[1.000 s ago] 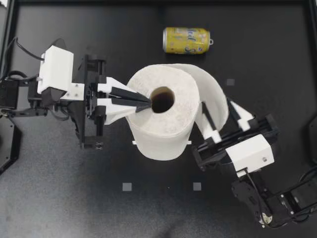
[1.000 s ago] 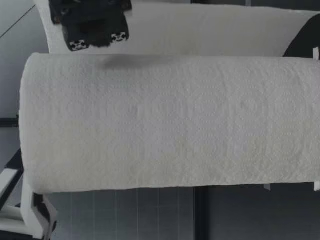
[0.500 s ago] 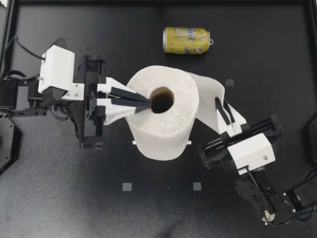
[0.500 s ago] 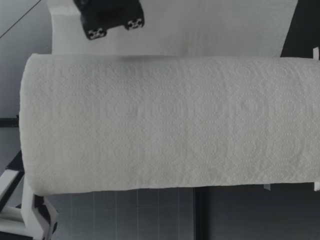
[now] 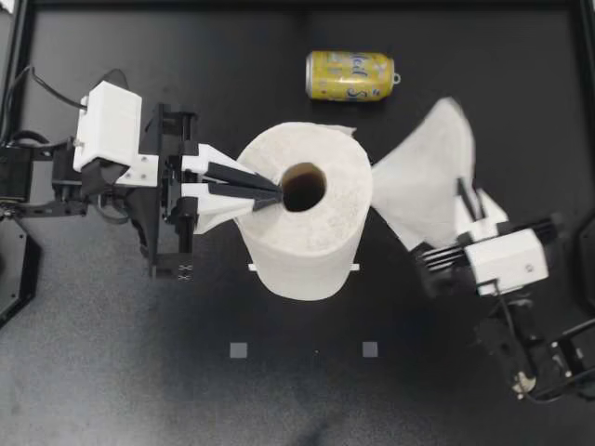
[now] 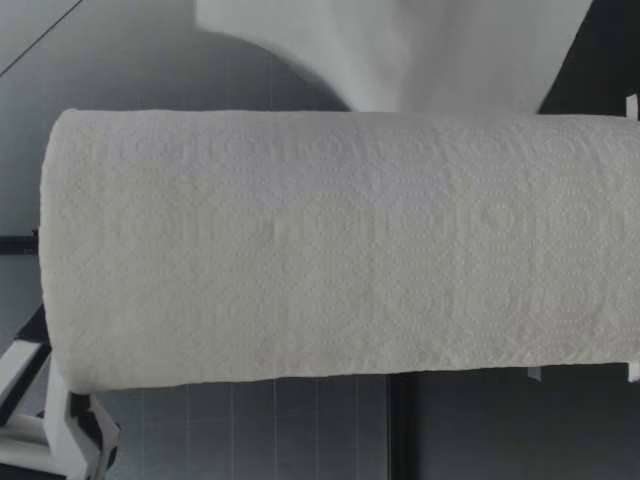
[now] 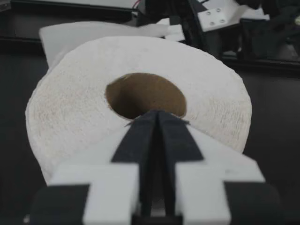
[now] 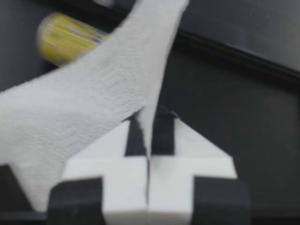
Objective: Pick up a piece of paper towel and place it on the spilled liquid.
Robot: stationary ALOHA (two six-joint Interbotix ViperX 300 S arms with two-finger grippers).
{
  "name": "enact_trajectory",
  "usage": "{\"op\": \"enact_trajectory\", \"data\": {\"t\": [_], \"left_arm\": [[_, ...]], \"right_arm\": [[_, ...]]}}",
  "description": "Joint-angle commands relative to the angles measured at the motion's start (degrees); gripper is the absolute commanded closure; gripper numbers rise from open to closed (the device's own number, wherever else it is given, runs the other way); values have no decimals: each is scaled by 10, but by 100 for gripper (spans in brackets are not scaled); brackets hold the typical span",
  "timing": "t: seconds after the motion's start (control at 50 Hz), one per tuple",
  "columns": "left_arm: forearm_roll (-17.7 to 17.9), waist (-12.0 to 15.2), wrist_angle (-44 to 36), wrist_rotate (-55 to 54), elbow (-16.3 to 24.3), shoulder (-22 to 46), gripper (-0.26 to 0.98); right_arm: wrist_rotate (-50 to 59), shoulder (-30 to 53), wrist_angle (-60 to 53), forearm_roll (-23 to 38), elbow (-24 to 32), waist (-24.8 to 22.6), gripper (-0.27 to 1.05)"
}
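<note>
Paper towel sheet [image 5: 423, 177] is now drawn away from the roll [image 5: 307, 237], pinched by the right pincer [image 5: 469, 200] beside the roll. The left pincer [image 5: 274, 190], pressed together, is set at the roll's core [image 5: 305, 187]. The tear is judged next; no spill is seen.

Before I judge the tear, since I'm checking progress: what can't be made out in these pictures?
- Spill: no view shows liquid on the black table. It may be under the white paper towel roll.
- Tear: in the top view, the loose white sheet in my right gripper is blurred beside the roll, so attached or torn cannot be told.
- Low view: the roll fills it and hides the yellow can.
- Right wrist view: the can is blurred and partly behind the sheet.
</note>
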State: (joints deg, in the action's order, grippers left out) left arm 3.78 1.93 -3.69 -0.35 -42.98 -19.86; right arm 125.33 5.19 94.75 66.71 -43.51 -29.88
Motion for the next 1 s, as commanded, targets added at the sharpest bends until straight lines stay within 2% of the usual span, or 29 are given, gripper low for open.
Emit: {"op": "enact_trajectory", "data": {"t": [0.0, 0.12, 0.44, 0.56, 0.76, 0.82, 0.98], "left_arm": [[2, 11, 35, -3, -18, 40, 57], [4, 11, 35, -3, -18, 40, 57], [8, 11, 33, -4, -13, 39, 57], [11, 11, 27, -4, -13, 40, 57], [18, 11, 26, -4, -17, 40, 57], [18, 11, 25, -3, -16, 41, 57], [18, 11, 23, -3, -15, 47, 57]], "right_arm": [[4, -21, 10, -23, -17, -6, 96], [2, -34, 21, -59, -59, -7, 96], [6, -109, 8, -74, -173, 10, 96], [3, -138, -40, -69, -223, 60, 96], [0, -190, -60, -1, -240, 105, 96], [3, -201, -70, 6, -251, 129, 96], [-31, -222, -107, 79, -263, 222, 96]]}}
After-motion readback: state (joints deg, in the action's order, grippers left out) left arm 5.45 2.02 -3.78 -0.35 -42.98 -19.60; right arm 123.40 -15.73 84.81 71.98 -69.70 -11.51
